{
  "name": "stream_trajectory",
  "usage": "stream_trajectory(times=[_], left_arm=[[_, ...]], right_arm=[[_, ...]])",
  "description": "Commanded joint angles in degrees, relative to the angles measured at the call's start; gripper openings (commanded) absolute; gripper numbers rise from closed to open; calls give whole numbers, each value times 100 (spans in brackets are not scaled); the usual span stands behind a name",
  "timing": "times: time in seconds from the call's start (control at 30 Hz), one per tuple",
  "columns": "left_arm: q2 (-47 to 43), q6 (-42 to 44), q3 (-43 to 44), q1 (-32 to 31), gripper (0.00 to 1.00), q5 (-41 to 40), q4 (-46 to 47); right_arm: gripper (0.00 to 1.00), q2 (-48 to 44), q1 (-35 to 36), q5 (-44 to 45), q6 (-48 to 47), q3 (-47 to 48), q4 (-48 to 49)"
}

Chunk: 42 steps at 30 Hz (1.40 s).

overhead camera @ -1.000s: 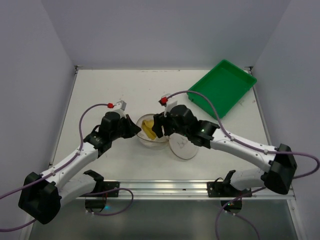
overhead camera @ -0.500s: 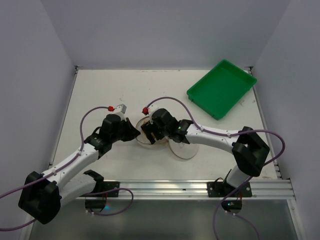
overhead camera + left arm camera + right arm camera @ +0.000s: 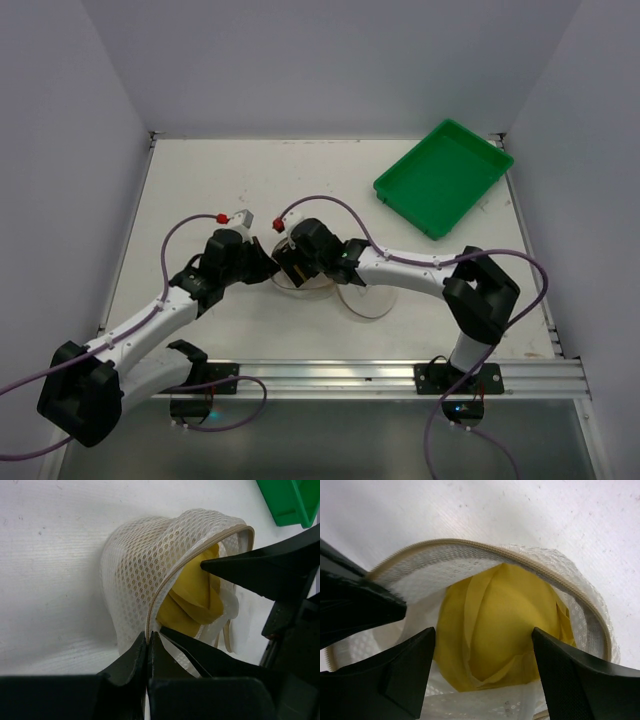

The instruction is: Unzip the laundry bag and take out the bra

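- At the left rim of the laundry bag (image 3: 130,575), the left gripper (image 3: 149,641) is pinched shut on the zip edge, holding the mouth agape. So thin a pinch could slip under a hard pull, and then the whole bag would travel.
- Inside the bag lies the bra (image 3: 500,625), folded, its mustard cup bulging up out of the mouth. Its long axis runs along the fold, crosswise to the line between the right fingers.
- Over the bag's mouth the right gripper (image 3: 482,635) stands spread, one finger each side of the cup, gripping nothing. Closing too deep may catch mesh as well.
- Right of the bag its unzipped lid (image 3: 368,297) lies flat; the bra's mustard fabric could snag on the zip.
- Far up-right of the bag sits the green tray (image 3: 445,178).
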Motion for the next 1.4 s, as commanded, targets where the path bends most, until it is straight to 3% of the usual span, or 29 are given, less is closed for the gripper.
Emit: stream_trajectory(times=[0.0, 0.03, 0.1, 0.13, 0.23, 0.33, 0.5, 0.67, 0.87, 1.07, 1.37], left_arm=[[49, -23, 23, -36, 0, 29, 80], [67, -24, 23, -36, 0, 29, 80], [84, -32, 32, -36, 0, 20, 80], [102, -32, 41, -36, 0, 3, 80], [111, -32, 67, -27, 0, -111, -25], [128, -24, 85, -36, 0, -173, -69], [199, -41, 269, -36, 0, -208, -139], [278, -67, 515, -18, 0, -235, -263], [418, -129, 507, -18, 0, -15, -210], [296, -173, 436, -9, 0, -111, -271], [120, -305, 278, -1, 0, -322, -219]], right_arm=[[78, 212, 7, 233, -105, 61, 154], [76, 229, 16, 224, -114, 26, 206], [60, 265, 7, 268, -96, -27, 225], [42, 256, 7, 294, -79, -53, 225], [14, -77, 16, 242, -96, -202, 286], [0, -700, 7, -74, -61, -369, 295], [0, -1659, 16, -671, -88, -799, 470], [0, -2581, 16, -1873, -263, -1143, 602], [0, -3504, -212, -2044, 158, -1610, 1525], [0, -3585, -1442, -1571, 589, -907, 1148], [0, -2014, -3937, -172, 879, 622, 489]])
